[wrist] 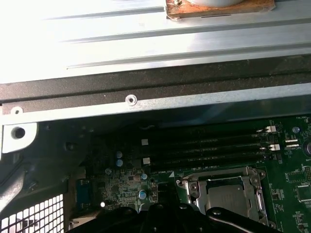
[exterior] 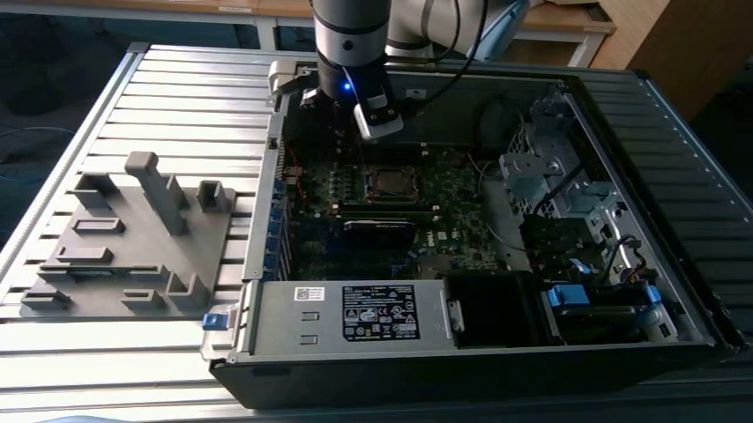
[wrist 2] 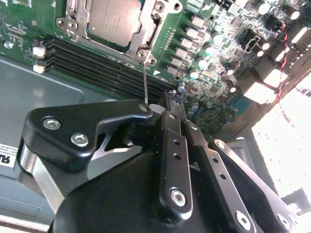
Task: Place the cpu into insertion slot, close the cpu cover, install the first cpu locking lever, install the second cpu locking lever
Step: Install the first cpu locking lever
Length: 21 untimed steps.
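Beside the insertion slot (wrist 2: 68, 22), cpu (wrist 2: 114, 19) seated under the lowered cpu cover (wrist 2: 146, 35), the end effector (wrist 2: 165, 104) stood at a raised locking lever (wrist 2: 145, 82), likely to work it; gripper shut, whether it holds anything indiscernible.

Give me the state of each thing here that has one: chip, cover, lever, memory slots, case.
cpu: seated, face showing through the cpu cover.
cpu cover: closed down flat over the cpu.
locking lever: looks unlatched, its thin rod standing off the cover's corner, tip at the end effector.
memory slots: empty.
computer case: side open.
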### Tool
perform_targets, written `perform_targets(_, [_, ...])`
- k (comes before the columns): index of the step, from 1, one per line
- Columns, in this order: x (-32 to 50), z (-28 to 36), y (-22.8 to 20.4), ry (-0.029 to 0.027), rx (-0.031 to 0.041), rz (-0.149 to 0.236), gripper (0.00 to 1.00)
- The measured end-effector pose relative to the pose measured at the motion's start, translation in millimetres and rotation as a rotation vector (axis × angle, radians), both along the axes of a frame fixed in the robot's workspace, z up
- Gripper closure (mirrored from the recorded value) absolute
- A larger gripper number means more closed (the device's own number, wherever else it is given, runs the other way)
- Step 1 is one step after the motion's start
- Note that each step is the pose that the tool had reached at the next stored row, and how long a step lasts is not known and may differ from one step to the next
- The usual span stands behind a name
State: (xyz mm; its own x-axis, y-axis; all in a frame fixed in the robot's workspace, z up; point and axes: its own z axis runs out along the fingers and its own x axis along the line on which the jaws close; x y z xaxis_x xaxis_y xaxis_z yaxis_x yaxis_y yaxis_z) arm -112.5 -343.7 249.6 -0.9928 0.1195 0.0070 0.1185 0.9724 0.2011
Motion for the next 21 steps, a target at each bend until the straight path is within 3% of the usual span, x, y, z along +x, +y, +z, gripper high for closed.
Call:
perform_targets(5, [0.0,-0.1,0.0,0.0,0.0015,0.004,0.89])
perform_targets(9, [0.0,-0.4,0.0,-0.0001,0.0015,0.027,0.89])
perform_targets(11, [0.0,-0.5,0.0,-0.0001,0.0049,0.04,0.89])
perform_targets(14, [0.0,-0.5,0.0,-0.0004,0.0215,0.051,0.89])
perform_targets(15, [0.0,-0.5,0.0,-0.0008,0.0317,0.053,0.89])
perform_targets(16, [0.0,-0.5,0.0,-0.0012,0.0472,0.054,0.89])
perform_targets(17, [0.0,-0.5,0.0,-0.0012,0.0549,0.055,0.89])
perform_targets(21, [0.0,-0.5,0.0,-0.0014,0.0586,0.054,0.89])
